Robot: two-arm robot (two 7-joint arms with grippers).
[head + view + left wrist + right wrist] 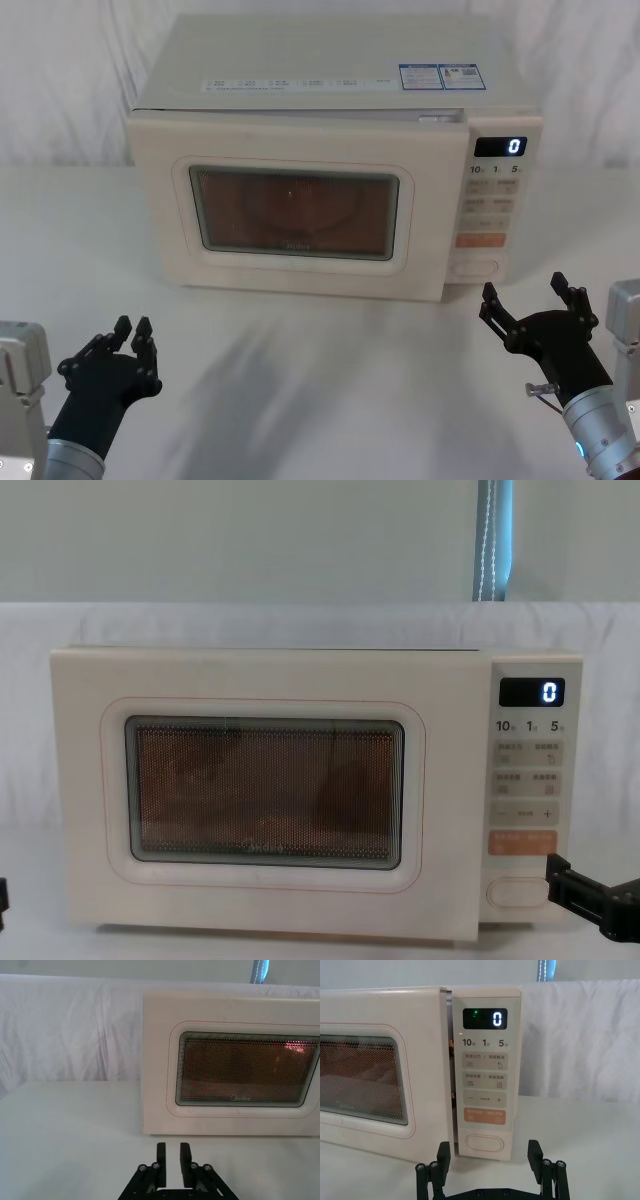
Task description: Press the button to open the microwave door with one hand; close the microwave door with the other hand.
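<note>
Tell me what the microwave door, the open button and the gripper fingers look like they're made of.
Microwave door: cream frame, probably moulded plastic with a satin, low-glare surface; window looks like dark glass over fine perforated metal mesh, lit orange inside.
Button: same cream plastic look, smooth and unmarked.
Right gripper and left gripper: matte black fingers, flat-sided with visible screws; plastic or coated metal, can't tell.

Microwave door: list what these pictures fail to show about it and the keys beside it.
- Cavity behind the microwave door: in the head, chest and left wrist views, the mesh window and the glow behind it hide any contents.
- Door's full width: in the right wrist view, the side away from the control panel runs off the frame edge.
- Small printed keys: in the head view, the print is too small to read.
</note>
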